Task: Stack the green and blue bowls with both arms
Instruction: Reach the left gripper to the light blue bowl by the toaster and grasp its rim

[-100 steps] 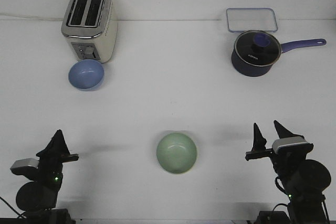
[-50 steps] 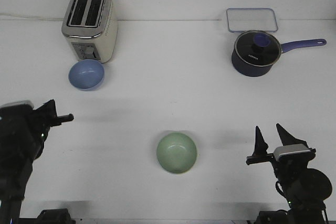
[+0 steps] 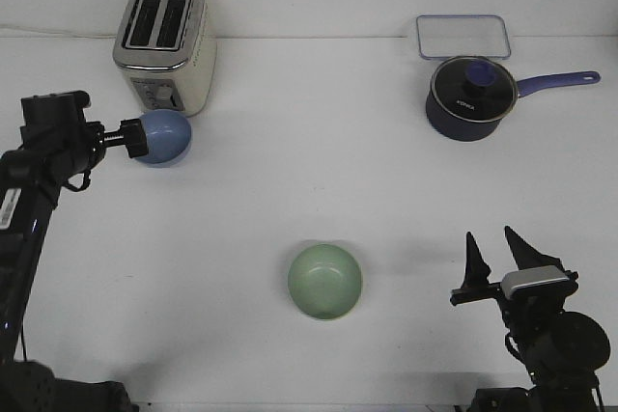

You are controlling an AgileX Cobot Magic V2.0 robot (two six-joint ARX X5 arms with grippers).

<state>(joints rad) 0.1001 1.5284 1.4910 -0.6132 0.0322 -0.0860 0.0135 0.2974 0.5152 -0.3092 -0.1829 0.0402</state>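
The periwinkle blue bowl [image 3: 167,138] sits just in front of the toaster at the left. My left arm reaches in from the left edge, and my left gripper [image 3: 137,138] is well above the bowl's left rim, covering part of it. How its jaws stand there is not clear. The pale green bowl [image 3: 324,281] rests upright near the table's front middle, with nothing touching it. Well to the right of the green bowl, my right gripper [image 3: 496,254] is well above the table at the front right, open with its fingers pointing up and nothing between them.
A cream toaster [image 3: 164,45] stands at the back left, right behind the blue bowl. A dark navy lidded saucepan [image 3: 467,97] with a purple handle sits at the back right, and a clear rectangular lid [image 3: 463,36] lies behind it.
My left arm has risen from the front left and swung forward until its gripper was above the blue bowl's left rim. The right gripper stayed where it was. Neither bowl has shifted.
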